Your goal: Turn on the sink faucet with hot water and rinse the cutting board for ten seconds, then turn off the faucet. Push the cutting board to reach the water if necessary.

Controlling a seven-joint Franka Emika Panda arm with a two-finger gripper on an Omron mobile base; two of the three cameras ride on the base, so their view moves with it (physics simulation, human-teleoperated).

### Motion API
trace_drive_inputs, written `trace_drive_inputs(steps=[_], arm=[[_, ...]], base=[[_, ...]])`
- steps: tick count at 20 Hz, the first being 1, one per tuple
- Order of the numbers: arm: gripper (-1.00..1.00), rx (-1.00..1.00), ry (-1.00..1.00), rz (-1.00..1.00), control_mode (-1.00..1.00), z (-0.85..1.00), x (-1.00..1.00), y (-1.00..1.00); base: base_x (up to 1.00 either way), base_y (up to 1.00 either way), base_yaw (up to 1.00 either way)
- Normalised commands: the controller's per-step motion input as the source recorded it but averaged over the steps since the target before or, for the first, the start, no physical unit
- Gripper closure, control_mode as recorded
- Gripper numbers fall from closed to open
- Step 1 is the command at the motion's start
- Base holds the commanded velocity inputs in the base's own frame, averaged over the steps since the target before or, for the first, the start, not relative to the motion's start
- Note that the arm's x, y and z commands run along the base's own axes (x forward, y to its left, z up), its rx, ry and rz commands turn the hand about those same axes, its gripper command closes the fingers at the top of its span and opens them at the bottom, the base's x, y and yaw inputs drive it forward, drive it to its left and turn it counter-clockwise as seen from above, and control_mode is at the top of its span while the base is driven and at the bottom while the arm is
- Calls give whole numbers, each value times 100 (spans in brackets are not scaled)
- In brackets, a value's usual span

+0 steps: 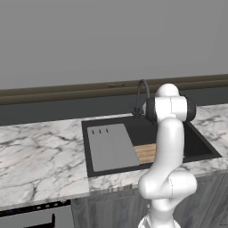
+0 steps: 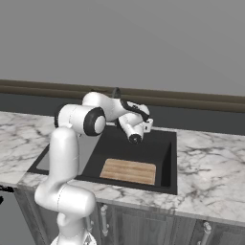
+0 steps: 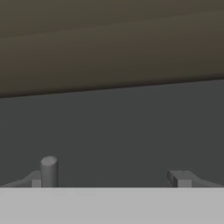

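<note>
Our hand (image 2: 143, 125) sits up at the back of the sink (image 2: 165, 158), close to the sink faucet (image 1: 141, 95), with a grey rod between its fingers. In the hand view the two fingertips (image 3: 49, 171) stand well apart, so we read it as open, facing the dark backsplash.

No water runs yet, so we judge the step in hand is reaching the handle at the faucet's base. To do it well, we should come in low beside the base, keep clear of the arched spout, and swing the handle to the hot side; which side that is we cannot tell.

The cutting board (image 2: 128, 171) lies flat on the basin floor near the front wall, beside a grey slotted slab (image 1: 111, 146). It may need a push toward the spout.

Around the sink spreads the white veined marble tabletop (image 1: 40, 156), with a plain grey wall behind.
</note>
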Motion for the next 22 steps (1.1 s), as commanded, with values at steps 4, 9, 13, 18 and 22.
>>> trace_drive_inputs(steps=[4,9,13,18,22], arm=[[-100,1,0,0,-100,0,-20,-27],[-100,1,0,0,-100,0,-22,-29],[-100,0,0,0,-100,0,-6,-24],[-100,0,0,0,-100,0,0,-18],[-100,0,0,0,-100,0,0,-5]], base=[[0,0,0],[0,0,0],[0,0,0],[0,0,0],[0,0,0]])
